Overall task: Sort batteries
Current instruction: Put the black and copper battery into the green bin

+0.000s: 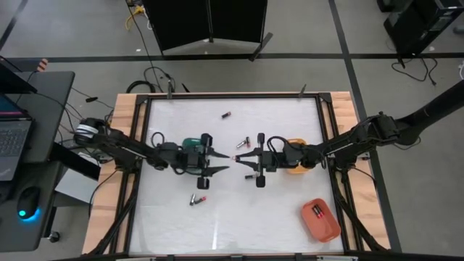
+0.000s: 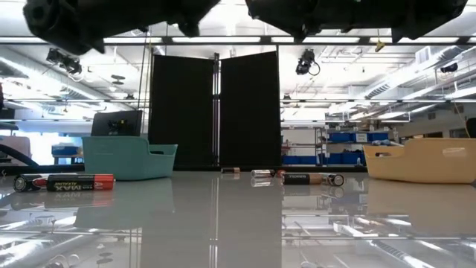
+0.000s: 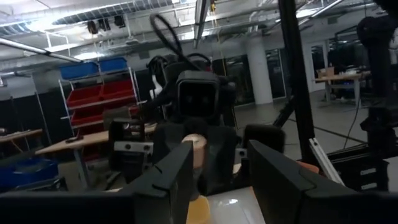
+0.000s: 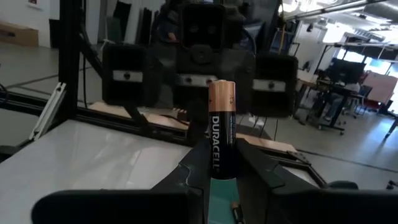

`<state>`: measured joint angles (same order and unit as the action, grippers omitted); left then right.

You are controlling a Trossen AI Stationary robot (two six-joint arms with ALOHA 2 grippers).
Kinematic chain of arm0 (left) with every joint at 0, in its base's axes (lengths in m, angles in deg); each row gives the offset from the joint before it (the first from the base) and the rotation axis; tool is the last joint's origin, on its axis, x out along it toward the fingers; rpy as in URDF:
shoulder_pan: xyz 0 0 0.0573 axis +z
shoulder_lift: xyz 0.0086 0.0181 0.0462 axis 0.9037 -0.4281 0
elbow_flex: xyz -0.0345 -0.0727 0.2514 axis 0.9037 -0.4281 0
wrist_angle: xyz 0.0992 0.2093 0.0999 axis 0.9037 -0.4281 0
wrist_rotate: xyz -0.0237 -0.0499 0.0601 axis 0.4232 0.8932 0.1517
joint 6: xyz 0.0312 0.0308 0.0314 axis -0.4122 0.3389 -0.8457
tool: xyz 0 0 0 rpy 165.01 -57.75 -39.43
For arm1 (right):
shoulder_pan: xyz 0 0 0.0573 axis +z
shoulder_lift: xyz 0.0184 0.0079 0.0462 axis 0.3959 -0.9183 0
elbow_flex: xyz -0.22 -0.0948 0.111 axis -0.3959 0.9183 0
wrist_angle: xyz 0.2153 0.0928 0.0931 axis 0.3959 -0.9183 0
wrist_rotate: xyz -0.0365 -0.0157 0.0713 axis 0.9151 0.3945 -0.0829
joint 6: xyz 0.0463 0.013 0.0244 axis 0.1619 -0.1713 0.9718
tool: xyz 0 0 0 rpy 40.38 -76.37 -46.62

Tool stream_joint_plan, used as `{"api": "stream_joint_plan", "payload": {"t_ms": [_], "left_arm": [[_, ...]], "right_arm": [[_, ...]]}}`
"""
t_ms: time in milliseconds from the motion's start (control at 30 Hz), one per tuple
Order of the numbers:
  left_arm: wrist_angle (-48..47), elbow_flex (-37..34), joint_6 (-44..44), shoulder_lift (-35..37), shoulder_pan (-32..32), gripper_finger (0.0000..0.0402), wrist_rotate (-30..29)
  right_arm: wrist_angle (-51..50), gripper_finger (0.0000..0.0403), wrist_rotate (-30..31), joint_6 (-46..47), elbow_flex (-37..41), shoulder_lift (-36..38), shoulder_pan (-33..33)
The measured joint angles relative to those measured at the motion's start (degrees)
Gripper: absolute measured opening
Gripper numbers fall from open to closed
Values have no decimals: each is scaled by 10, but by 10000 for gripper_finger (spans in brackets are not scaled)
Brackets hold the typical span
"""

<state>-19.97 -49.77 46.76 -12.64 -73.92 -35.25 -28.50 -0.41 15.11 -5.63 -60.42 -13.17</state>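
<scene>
My right tool point(image 4: 221, 163) is clamped on a Duracell AA battery point(image 4: 222, 134), black body below and copper end up, held upright and raised off the tabletop point(image 1: 283, 210), I judge for a handover. "DURACELL" reads clearly down its side in the right wrist view. Directly across, at nine o'clock of it on the high view, my left tool point(image 1: 217, 161) faces it with fingers spread and nothing between them, their tips just short of the cell.

Nearest the low camera, a red-and-black battery point(image 2: 80, 182) lies on its side; its print seems to say "MAX". Further off, loose batteries point(image 2: 312, 179) sit near the tabletop's middle. To either side of these stand the teal bin point(image 2: 130, 161) and the tan bin point(image 2: 422, 159). On the high view, the orange tray point(image 1: 320, 220) at five o'clock already holds a couple of cells.
</scene>
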Motion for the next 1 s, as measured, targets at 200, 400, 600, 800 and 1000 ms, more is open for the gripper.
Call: {"api": "stream_joint_plan", "payload": {"t_ms": [200,400,600,800,1000], "left_arm": [[25,39,44,-59,32,159,55],[81,45,61,-85,41,159,92],[78,45,61,-85,41,157,93],[78,45,60,-85,41,156,93],[78,45,59,-85,41,156,93]], "right_arm": [[2,63,0,-3,0,0,0],[3,63,-1,-10,0,0,0],[3,64,-2,-13,0,0,0],[5,64,-2,-13,0,0,0],[7,63,-2,-13,0,0,0]]}}
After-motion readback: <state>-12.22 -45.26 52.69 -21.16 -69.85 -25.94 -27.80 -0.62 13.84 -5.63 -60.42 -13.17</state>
